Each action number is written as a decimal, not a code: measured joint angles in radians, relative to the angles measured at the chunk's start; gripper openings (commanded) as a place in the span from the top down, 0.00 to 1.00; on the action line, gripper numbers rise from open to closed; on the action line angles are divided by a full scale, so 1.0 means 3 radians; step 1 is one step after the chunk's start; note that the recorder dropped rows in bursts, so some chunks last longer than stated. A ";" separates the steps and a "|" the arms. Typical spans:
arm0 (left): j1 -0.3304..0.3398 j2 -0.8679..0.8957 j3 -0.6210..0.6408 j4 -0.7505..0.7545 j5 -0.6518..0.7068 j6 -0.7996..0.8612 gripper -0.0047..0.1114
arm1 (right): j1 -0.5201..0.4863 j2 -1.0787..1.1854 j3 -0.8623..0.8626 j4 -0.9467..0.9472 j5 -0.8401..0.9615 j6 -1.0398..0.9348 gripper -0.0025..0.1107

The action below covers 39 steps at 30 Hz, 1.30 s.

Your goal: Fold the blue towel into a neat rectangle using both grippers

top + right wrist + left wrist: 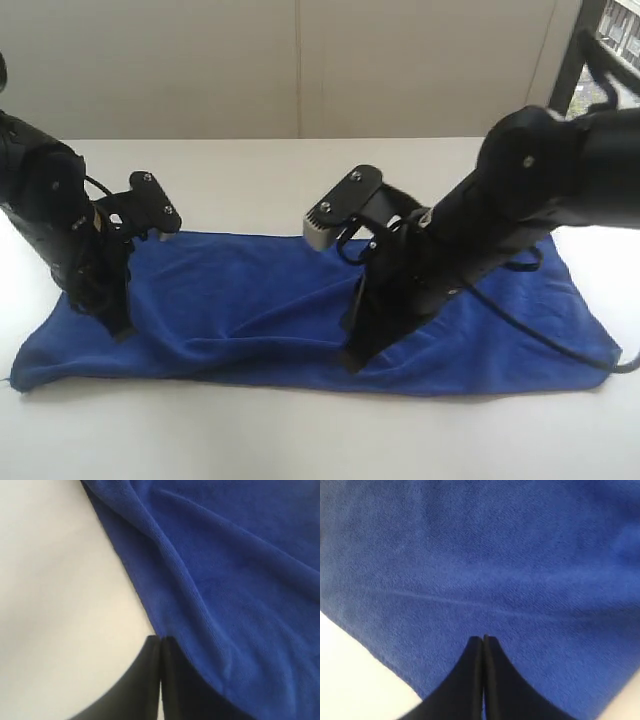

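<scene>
Blue towel (250, 300) flat, lengthwise on white counter (300, 440), rumpled mid-span. Left end effector (484, 639) clenched, tips down on cloth near towel's left end. Right end effector (161, 640) clenched in air above camera-side hem, mid-towel. Cloth caught between tips? Can't tell on left; not on right. Risk: thin pinch, hem slips out on lift, fold collapses. Grippers at uneven spots, so fold may skew, edges mismatched.
</scene>
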 measured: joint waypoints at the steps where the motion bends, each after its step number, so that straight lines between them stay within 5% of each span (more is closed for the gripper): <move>1: 0.0007 0.0043 0.0000 0.0026 -0.0057 -0.0018 0.96 | 0.0035 0.0059 0.0007 0.0017 -0.0060 0.0000 0.98; 11: 0.0344 0.0486 0.0000 0.0092 -0.0751 -0.0053 0.96 | 0.0172 0.0451 0.0007 0.0079 -0.0622 -0.0014 0.98; 19: 0.0353 0.0606 0.0000 0.0100 -0.1307 -0.0059 0.96 | 0.0294 0.0593 -0.0062 0.0186 -0.0796 -0.0255 0.98; 39: 0.0353 0.0714 -0.0253 0.0163 -0.0955 -0.0059 0.96 | 0.0435 0.1027 -0.0386 0.0378 -0.0662 -0.0535 0.98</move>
